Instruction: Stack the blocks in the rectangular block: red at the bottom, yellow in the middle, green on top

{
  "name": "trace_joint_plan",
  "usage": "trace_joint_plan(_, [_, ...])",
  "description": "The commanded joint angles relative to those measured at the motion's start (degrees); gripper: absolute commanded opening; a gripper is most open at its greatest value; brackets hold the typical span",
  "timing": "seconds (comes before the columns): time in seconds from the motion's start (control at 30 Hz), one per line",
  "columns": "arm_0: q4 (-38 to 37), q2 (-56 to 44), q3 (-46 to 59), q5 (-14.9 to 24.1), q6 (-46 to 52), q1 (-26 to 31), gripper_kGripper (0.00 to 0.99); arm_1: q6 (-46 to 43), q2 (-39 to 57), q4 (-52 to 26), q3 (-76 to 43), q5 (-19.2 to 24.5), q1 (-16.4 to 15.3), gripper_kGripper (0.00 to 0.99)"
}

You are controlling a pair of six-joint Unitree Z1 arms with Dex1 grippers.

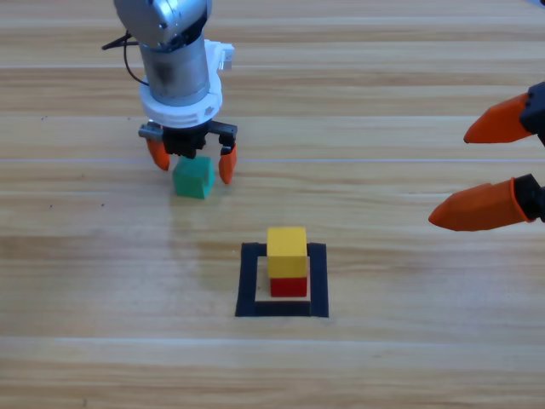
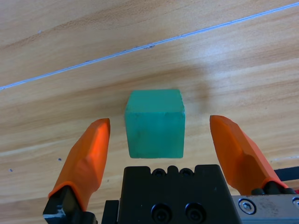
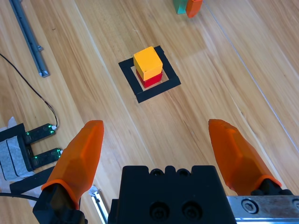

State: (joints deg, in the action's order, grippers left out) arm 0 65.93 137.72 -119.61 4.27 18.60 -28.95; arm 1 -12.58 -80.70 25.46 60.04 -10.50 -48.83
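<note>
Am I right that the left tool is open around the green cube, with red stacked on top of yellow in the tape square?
Not quite: the yellow cube sits on the red cube, as the high view shows. The left tool is indeed open around the green cube.

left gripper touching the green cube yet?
Apart. In the left wrist view the left gripper is open around the green cube, with bare wood showing between the cube and each orange jaw.
</note>
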Motion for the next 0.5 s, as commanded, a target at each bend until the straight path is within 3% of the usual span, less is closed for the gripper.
trace_joint_plan(0.03, [-1.3, 3.2, 1.8, 0.7, 0.3, -0.3, 0.904, 0.4, -0.7, 1.0, -0.8, -0.4, 1.6, 0.989])
trace_joint_plan(0.17, [-1.4, 3.4, 2.0, 0.7, 0.1, -0.2, 0.818, 0.2, -0.7, 1.0, -0.8, -0.4, 1.9, 0.989])
trace_joint_plan(0.3, [-1.6, 3.8, 2.8, 0.7, -0.1, -0.1, 0.650, 0.2, -0.8, 1.0, -0.8, -0.5, 1.9, 0.989])
trace_joint_plan(0.47, [-1.8, 2.8, 4.3, 1.4, -0.2, 0.0, 0.130, 0.2, -1.4, 1.0, -0.8, -0.4, 1.9, 0.989])
trace_joint_plan(0.5, [-1.8, 2.6, 4.7, 1.5, -0.3, 0.3, 0.081, 0.2, -1.4, 1.0, -0.8, -0.4, 1.8, 0.989])
